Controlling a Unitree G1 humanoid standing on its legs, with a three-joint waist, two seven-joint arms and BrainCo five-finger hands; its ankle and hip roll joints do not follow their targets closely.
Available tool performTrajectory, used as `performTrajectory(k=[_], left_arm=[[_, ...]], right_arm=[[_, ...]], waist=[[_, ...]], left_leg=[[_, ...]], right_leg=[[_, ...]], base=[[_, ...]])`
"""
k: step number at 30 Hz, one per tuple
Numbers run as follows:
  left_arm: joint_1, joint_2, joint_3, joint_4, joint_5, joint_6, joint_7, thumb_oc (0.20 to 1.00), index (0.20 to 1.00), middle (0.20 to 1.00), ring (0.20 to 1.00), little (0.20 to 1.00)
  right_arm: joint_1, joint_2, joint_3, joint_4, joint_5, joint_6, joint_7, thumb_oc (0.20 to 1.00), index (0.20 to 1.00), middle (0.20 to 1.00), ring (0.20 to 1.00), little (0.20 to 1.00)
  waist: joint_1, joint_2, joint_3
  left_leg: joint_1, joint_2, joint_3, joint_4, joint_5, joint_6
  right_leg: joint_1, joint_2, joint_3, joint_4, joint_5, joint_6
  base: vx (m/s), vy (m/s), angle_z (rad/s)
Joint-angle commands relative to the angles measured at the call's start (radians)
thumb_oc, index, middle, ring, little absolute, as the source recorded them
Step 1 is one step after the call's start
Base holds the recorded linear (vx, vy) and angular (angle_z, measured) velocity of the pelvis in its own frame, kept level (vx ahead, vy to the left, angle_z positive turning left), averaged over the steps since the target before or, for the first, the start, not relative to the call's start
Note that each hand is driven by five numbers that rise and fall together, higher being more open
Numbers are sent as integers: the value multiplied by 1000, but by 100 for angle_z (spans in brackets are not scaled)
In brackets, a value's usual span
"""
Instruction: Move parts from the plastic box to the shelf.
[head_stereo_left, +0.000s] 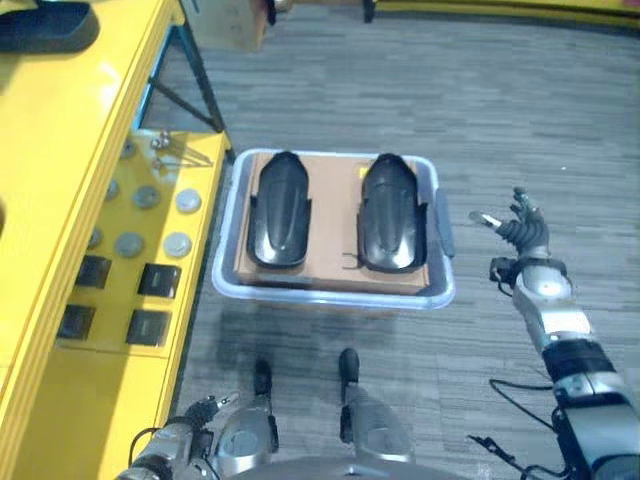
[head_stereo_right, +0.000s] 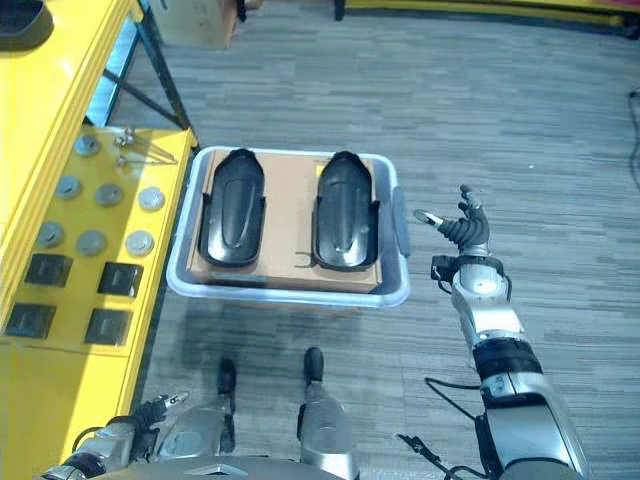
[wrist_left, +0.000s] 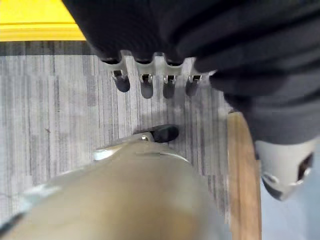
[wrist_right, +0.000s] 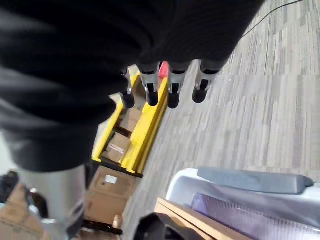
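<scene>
- Both hands held nothing.
- The right hand (head_stereo_right: 462, 228) hovered above the carpet just to the right of the plastic box (head_stereo_right: 180, 282), apart from it, with its fingers (wrist_right: 173, 97) relaxed and only slightly bent, and its thumb spread to the side.
- From the right wrist, the same fingers hung in a row over the floor, with the box's rim and grey handle (wrist_right: 252, 180) below them.
- The left hand (head_stereo_left: 172, 440) hung low at the robot's left side, near the front edge of the yellow shelf (head_stereo_left: 110, 130).
- From the left wrist, its fingers (wrist_left: 146, 89) pointed down over the grey carpet (wrist_left: 50, 115), loose and open, holding nothing.
- Two black parts (head_stereo_left: 279, 210) (head_stereo_left: 387, 212) lay side by side in the box, lengthwise, on a sheet of brown cardboard (head_stereo_left: 332, 225), with a gap between them.
- The box stood above the floor on a brown support, with its left side just beside the shelf.
- On the shelf's lower level lay round grey discs (head_stereo_left: 177, 244) in rows, and nearer the robot, flat black square pieces (head_stereo_left: 158, 279).
- A few thin metal pieces (head_stereo_left: 170, 148) lay at the far end of that level.
- A dark object (head_stereo_left: 45, 25) rested on the shelf's upper level.
</scene>
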Motion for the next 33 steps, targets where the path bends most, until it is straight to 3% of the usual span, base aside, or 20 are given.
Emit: performTrajectory(k=[1, 4, 5, 7, 9, 14, 19, 20, 21, 22, 26, 31, 33], left_arm=[[-66, 46, -57, 48, -70, -15, -10, 1000, 1000, 1000, 1000, 1000], [-89, 57, -79, 41, -71, -26, -20, 1000, 1000, 1000, 1000, 1000], [-107, 65, -90, 40, -88, -30, -24, 1000, 1000, 1000, 1000, 1000], [-120, 69, -98, 32, -97, -29, -25, 1000, 1000, 1000, 1000, 1000], [-139, 68, -113, 18, -105, -38, -27, 1000, 1000, 1000, 1000, 1000], [-150, 70, -128, 0, -113, -55, -29, 1000, 1000, 1000, 1000, 1000], [-157, 69, -138, -16, -119, -48, -27, 1000, 1000, 1000, 1000, 1000], [-156, 71, -136, -14, -121, -52, -28, 1000, 1000, 1000, 1000, 1000], [-155, 71, -136, -14, -121, -52, -28, 1000, 1000, 1000, 1000, 1000], [-154, 71, -135, -14, -120, -54, -29, 1000, 1000, 1000, 1000, 1000], [-149, 78, -142, -22, -113, -72, -25, 1000, 1000, 1000, 1000, 1000], [-140, 87, -147, -33, -74, -97, -2, 1000, 1000, 1000, 1000, 1000], [-139, 99, -138, -51, 7, -124, 22, 1000, 1000, 1000, 1000, 1000]], right_arm=[[-141, -88, 60, 110, -3, 31, -26, 1000, 1000, 1000, 1000, 1000], [-220, -114, 123, 201, -40, 57, -36, 1000, 1000, 1000, 1000, 1000], [-259, -123, 149, 235, -41, 101, -17, 1000, 1000, 1000, 1000, 1000], [-277, -130, 170, 257, -45, 124, 7, 1000, 1000, 1000, 1000, 1000], [-300, -134, 213, 281, -43, 108, 69, 1000, 1000, 1000, 1000, 1000], [-324, -128, 249, 296, -24, 57, 69, 1000, 1000, 1000, 1000, 1000], [-354, -117, 262, 293, -50, 121, 96, 1000, 1000, 1000, 1000, 1000], [-357, -118, 268, 298, -78, 157, 118, 592, 592, 592, 592, 592], [-356, -118, 268, 299, -80, 156, 118, 498, 498, 498, 498, 498], [-355, -119, 272, 305, -98, 181, 129, 200, 200, 200, 200, 200], [-337, -117, 293, 382, -129, 260, 94, 200, 200, 200, 200, 200], [-281, -93, 243, 442, -73, 256, 56, 200, 200, 200, 200, 200], [-241, -72, 215, 436, -71, 238, 28, 200, 200, 200, 200, 200]], waist=[[27, -17, 22], [45, -8, 53], [52, -6, 68], [56, -4, 80], [63, 1, 106], [74, 8, 124], [76, 13, 128], [75, 13, 127], [75, 13, 127], [75, 13, 125], [81, 8, 114], [82, 1, 82], [80, -5, 55]], left_leg=[[-45, -17, -10, 57, -110, 28], [-78, -28, -23, 58, -100, 28], [-95, -33, -29, 58, -97, 28], [-107, -37, -33, 57, -93, 29], [-126, -42, -43, 56, -85, 29], [-144, -46, -45, 51, -75, 28], [-144, -49, -42, 44, -75, 28], [-140, -49, -39, 43, -76, 28], [-139, -49, -38, 42, -76, 28], [-137, -49, -36, 41, -76, 28], [-117, -48, -29, 37, -80, 28], [-79, -42, -24, 27, -84, 24], [-55, -37, -22, 19, -85, 22]], right_leg=[[22, -39, -49, 24, -124, 29], [-7, -40, -59, 30, -121, 27], [-23, -39, -61, 32, -120, 27], [-35, -40, -62, 35, -119, 26], [-57, -41, -69, 41, -116, 26], [-78, -52, -85, 41, -106, 31], [-86, -57, -88, 45, -106, 37], [-84, -58, -88, 44, -106, 38], [-83, -59, -88, 44, -106, 38], [-82, -60, -88, 43, -105, 39], [-61, -62, -97, 38, -105, 40], [-25, -59, -106, 28, -105, 40], [0, -56, -110, 20, -106, 40]], base=[[-75, 44, 21], [-57, 10, 17], [-65, -9, 5], [-54, -4, 14], [-60, 2, 18], [-38, -2, 7], [-19, 22, 5], [3, 31, 1], [3, 35, 0], [0, 0, 0], [0, 0, 0], [-23, -34, 6], [-20, -55, 8]])
